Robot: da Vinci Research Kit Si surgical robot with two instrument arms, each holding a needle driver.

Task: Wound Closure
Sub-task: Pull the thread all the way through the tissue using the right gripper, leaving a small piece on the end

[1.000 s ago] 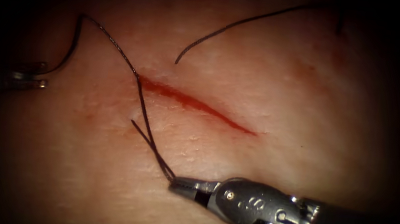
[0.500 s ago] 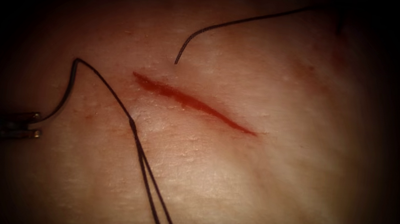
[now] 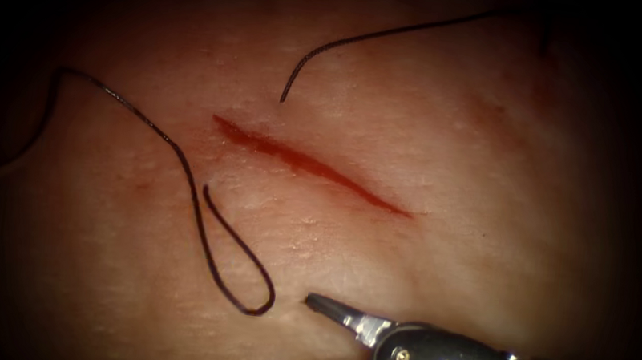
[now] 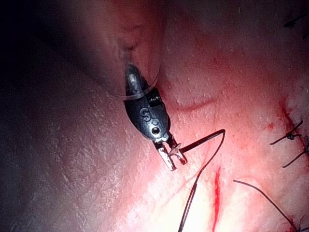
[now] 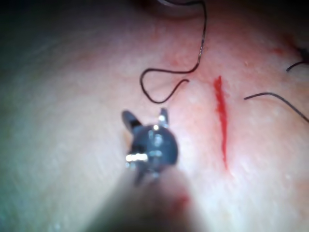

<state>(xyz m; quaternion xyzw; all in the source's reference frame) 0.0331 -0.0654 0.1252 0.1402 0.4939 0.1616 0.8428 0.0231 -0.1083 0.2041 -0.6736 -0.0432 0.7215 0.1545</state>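
Observation:
The cut [image 3: 307, 162] runs as a red line across the pale tissue [image 3: 422, 280]. My right tool [image 3: 297, 337] hovers below it with its jaws spread wide and nothing between them; the right wrist view shows the same open jaws [image 5: 146, 116]. A dark thread [image 3: 196, 214] lies slack on the tissue left of the cut, curling into a loop just off the right tool's upper tip. Its short end stops close to the cut's left end. The long strand runs off to the left, where my left tool's jaws stand parted at the thread's end.
A separate curved strand of thread [image 3: 369, 36] lies on the tissue above the cut, its end pointing toward it. Earlier stitches with short tails [image 4: 289, 135] sit farther along the tissue. Red fluid stains the skin around the cut.
The right tool's jaws opened and let go of the thread, which dropped into a slack loop. That tool dipped low, then rose again. The left tool drew its strand farther left.

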